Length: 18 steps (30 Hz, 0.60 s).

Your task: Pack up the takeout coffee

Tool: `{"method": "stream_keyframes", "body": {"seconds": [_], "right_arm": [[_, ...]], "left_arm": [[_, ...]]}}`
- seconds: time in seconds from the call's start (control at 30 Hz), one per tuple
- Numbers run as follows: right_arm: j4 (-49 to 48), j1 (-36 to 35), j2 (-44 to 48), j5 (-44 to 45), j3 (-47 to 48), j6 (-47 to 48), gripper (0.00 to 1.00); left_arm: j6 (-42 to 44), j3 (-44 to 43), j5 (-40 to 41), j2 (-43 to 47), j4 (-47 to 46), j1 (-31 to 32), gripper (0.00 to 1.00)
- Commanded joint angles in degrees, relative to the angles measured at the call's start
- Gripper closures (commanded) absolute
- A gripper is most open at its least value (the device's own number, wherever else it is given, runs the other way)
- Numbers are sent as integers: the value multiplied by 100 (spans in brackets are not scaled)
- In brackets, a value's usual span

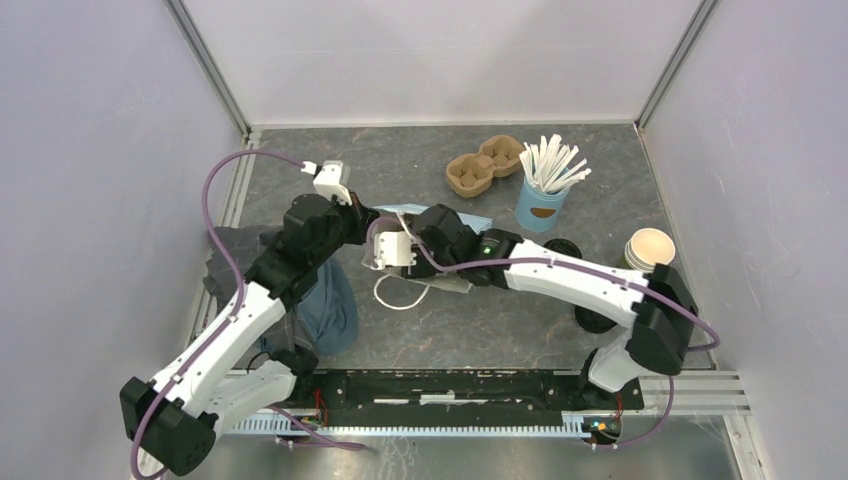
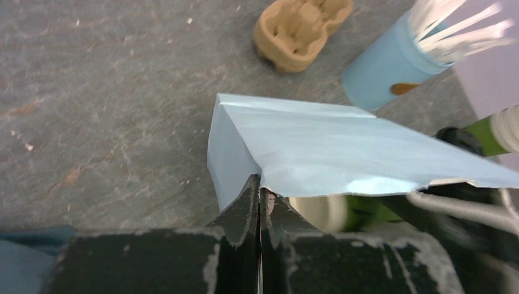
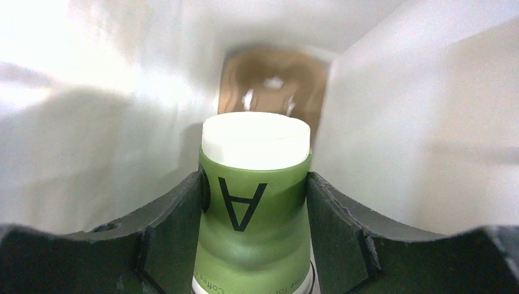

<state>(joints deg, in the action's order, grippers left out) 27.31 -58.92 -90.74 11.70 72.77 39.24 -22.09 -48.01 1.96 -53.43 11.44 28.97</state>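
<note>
My right gripper (image 3: 254, 184) is shut on the takeout coffee (image 3: 254, 214), a green cup with a black letter A. The cup lies sideways inside the light-blue paper bag (image 3: 110, 122), its white base pointing deeper in. A thin black rim shows at its near end. My left gripper (image 2: 259, 187) is shut on the bag's (image 2: 330, 147) open edge and holds it up. The cup shows under that edge in the left wrist view (image 2: 367, 211). In the top view both wrists meet mid-table; the left gripper (image 1: 372, 218) is beside the bag (image 1: 478, 218), which the arms mostly hide.
A brown cup carrier (image 1: 485, 165) and a light-blue cup of white sticks (image 1: 542, 205) stand behind. A lidless green cup (image 1: 650, 248) and black lids (image 1: 595, 318) are at the right. A dark blue cloth (image 1: 330, 305) lies at the left. Brown cardboard (image 3: 272, 79) lies at the bag's far end.
</note>
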Motion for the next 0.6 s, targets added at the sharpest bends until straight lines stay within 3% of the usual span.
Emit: {"method": "stream_keyframes", "body": {"seconds": [0.0,0.2,0.57], "right_arm": [[-1231,-294,652,-555,-51,-73,52],[-1145,-299,190,-385,399,-72,55],[-1023,-304,1032,-688,423,-883,56]], "left_arm": [[-150,-98,244,-196,404,-31,98],[-322,142,-59,134,-29,-23,98],[-309,-692,1034,-496,1206,-35,98]]}}
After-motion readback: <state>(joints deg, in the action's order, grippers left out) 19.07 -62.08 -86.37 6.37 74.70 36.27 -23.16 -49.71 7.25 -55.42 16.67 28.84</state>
